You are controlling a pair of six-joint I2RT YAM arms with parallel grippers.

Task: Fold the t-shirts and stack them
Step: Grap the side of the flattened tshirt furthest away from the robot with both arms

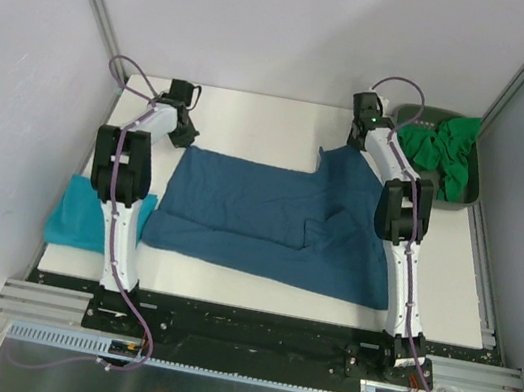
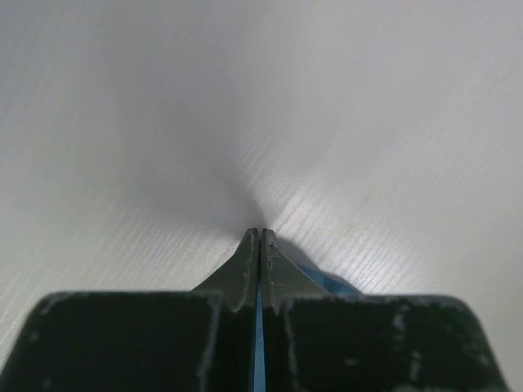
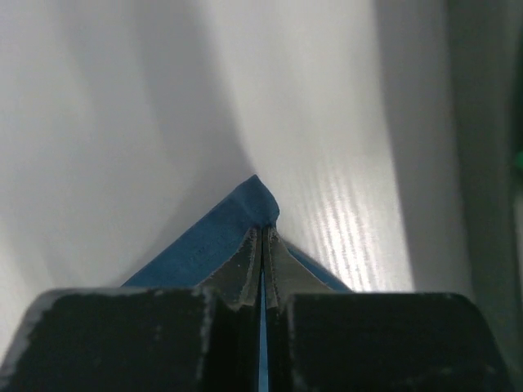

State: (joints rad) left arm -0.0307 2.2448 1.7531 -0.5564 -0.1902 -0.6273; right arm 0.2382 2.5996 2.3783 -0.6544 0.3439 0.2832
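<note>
From above, the dark steel-blue t-shirt (image 1: pixel 277 224) lies spread wide across the middle of the white table (image 1: pixel 255 119), mostly flat, with a sleeve part folded over on its right half. The left gripper (image 1: pixel 184 134) sits at the shirt's far left corner and the right gripper (image 1: pixel 352 143) at its far right corner. A folded turquoise t-shirt (image 1: pixel 86 216) rests at the table's left edge, beside the left arm, partly overhanging. The green t-shirts (image 1: pixel 442 152) are bunched in the dark grey tray (image 1: pixel 477 188) at the far right.

At the left wrist, the left gripper (image 2: pixel 260 237) has its fingers pressed together, with a thin sliver of blue showing between them. A little blue cloth (image 2: pixel 327 282) peeks out to the right, low against the table (image 2: pixel 163 122).

At the right wrist, the right gripper (image 3: pixel 261 233) is likewise pinched tight on the shirt — a pointed blue corner (image 3: pixel 229 233) juts out past the fingertips. The tray's dark wall (image 3: pixel 490 163) runs down the right edge.
</note>
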